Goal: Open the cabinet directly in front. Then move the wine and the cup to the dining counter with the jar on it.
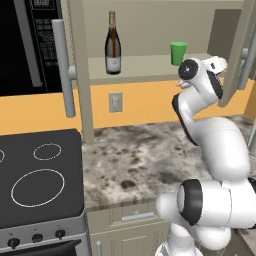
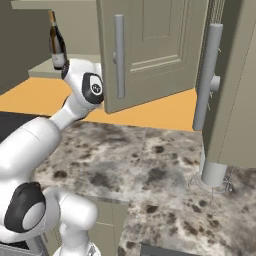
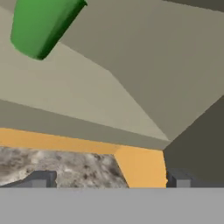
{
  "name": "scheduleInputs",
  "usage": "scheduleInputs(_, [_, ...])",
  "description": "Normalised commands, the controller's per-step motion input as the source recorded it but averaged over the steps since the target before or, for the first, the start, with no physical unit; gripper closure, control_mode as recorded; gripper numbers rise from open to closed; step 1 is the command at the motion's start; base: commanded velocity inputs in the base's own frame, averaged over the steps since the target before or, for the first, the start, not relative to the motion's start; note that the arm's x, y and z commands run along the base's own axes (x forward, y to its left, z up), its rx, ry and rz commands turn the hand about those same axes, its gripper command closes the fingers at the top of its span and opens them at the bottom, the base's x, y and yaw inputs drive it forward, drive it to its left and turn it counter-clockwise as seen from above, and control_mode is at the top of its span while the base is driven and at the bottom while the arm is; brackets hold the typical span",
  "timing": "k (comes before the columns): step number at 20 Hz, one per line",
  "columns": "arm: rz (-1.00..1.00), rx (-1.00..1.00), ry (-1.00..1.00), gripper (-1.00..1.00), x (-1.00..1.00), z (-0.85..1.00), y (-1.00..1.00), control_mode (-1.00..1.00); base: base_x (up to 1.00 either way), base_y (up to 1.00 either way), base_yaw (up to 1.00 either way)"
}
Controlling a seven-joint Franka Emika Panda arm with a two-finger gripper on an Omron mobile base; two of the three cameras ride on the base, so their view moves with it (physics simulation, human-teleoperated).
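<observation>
**At the wall cabinet: doors not yet fully open, nothing yet picked up**

Inside the cabinet (image 1: pixel 150 67) both task items stand on the lower shelf. Its two panelled doors are swung outward; the left door's edge and long grey bar handle (image 1: pixel 63 70) show in the left base view, and the right door (image 2: pixel 150 50) hangs partly open in the right base view. Judgement: step one, opening the cabinet, is still under way.

The wine (image 1: pixel 113 44) stands upright toward the left of the shelf. The cup (image 1: pixel 178 53) stands upright well apart from it, toward the right end, and sits in the upper left of the hand view, tilted there because the camera is rolled. Neither item is touched.

The gripper (image 3: pixel 109 180) has its jaws spread wide and empty; both dark fingertips (image 3: pixel 41 179) show at the bottom of the hand view with stone worktop (image 1: pixel 140 155) and orange wall between them. The hand sits just below and in front of the shelf edge, close under the cup, aimed up into the cabinet's right corner.

Remaining, as judged:
- finish opening the right door
- grasp and carry the cup (nearer to the hand, so the likelier first pick)
- grasp and carry the wine
- set both on the dining counter with the jar; neither that counter nor the jar is in these pictures, so a drive of the base seems needed.

Overall: step one of three still under way; both transfers outstanding.
</observation>
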Motion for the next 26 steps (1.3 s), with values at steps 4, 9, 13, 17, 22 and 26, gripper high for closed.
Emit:
scheduleInputs(4, [-0.12, 0.29, -0.09, -1.0, -1.0, 0.0, -1.0, -1.0, 0.0, 0.0, 0.0])
scheduleInputs(9, [-0.15, 0.26, -0.07, -1.0, -0.88, 0.0, -1.0, -1.0, 0.0, 0.0, 0.0])
scheduleInputs(13, [-0.1, 0.23, 0.0, -1.0, -0.01, 0.0, -1.0, -1.0, 0.0, 0.0, 0.0])
scheduleInputs(17, [0.07, 0.04, 0.0, -1.0, 0.15, -0.01, -0.55, -1.0, 0.0, 0.0, 0.0])
scheduleInputs(22, [0.05, -0.03, -0.02, -1.0, -0.26, 0.01, 0.68, -1.0, 0.0, 0.0, 0.0])
scheduleInputs(26, [0.15, -0.03, -0.01, -1.0, -0.53, 0.01, 1.0, -1.0, 0.0, 0.0, 0.0])
